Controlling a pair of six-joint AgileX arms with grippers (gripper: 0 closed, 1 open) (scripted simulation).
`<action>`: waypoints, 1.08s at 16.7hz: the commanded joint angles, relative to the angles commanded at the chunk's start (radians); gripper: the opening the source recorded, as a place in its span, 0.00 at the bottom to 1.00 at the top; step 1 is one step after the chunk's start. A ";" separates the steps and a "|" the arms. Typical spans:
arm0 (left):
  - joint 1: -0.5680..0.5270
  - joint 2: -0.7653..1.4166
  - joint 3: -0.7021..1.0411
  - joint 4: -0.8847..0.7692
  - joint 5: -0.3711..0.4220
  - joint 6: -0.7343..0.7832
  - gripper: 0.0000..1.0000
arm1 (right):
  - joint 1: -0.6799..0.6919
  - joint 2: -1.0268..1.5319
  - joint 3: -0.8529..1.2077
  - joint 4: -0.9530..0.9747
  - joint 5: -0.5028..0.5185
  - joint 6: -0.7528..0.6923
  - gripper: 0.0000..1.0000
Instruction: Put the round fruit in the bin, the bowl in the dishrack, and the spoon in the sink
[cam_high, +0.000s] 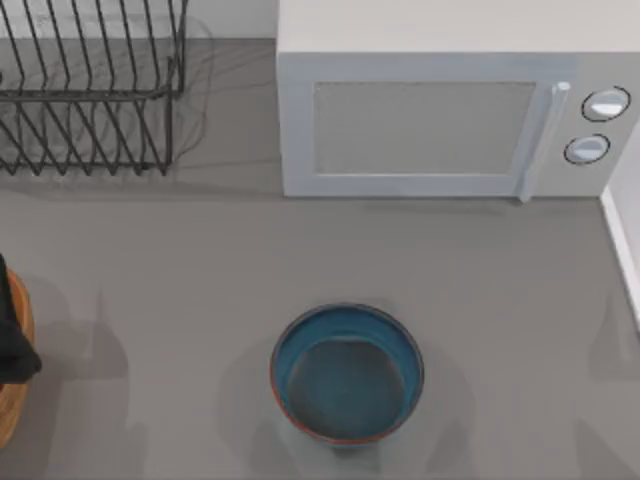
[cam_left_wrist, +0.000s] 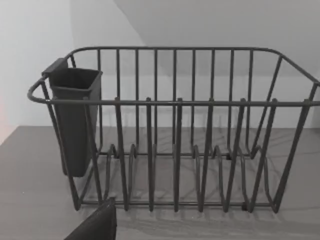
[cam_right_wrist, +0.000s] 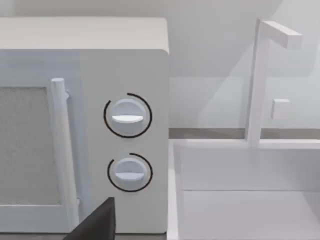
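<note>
The bowl (cam_high: 346, 373), blue-teal inside with a reddish-brown rim, stands upright on the grey counter at the front middle, with nothing in it. The black wire dishrack (cam_high: 85, 85) sits at the back left; the left wrist view faces it (cam_left_wrist: 175, 130) from a short way off. A dark part of my left gripper (cam_left_wrist: 95, 225) juts in low in that view. My left arm (cam_high: 12, 335) is at the table's left edge, over an orange-brown round container (cam_high: 14, 400). The white sink (cam_right_wrist: 240, 210) lies right of the microwave, and part of my right gripper (cam_right_wrist: 95, 220) edges in. The round fruit and the spoon are out of view.
A white microwave (cam_high: 440, 120) with two dials fills the back middle and right. A dark cutlery holder (cam_left_wrist: 75, 120) hangs on one end of the rack. A white faucet (cam_right_wrist: 260, 80) rises behind the sink, whose rim (cam_high: 622, 240) runs along the right side.
</note>
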 joint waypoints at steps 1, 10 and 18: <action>0.000 0.000 0.000 0.000 0.000 0.000 1.00 | 0.000 0.000 0.000 0.000 0.000 0.000 1.00; -0.074 0.150 0.138 -0.095 0.003 -0.063 1.00 | 0.000 0.000 0.000 0.000 0.000 0.000 1.00; -0.366 0.775 0.705 -0.485 0.017 -0.327 1.00 | 0.000 0.000 0.000 0.000 0.000 0.000 1.00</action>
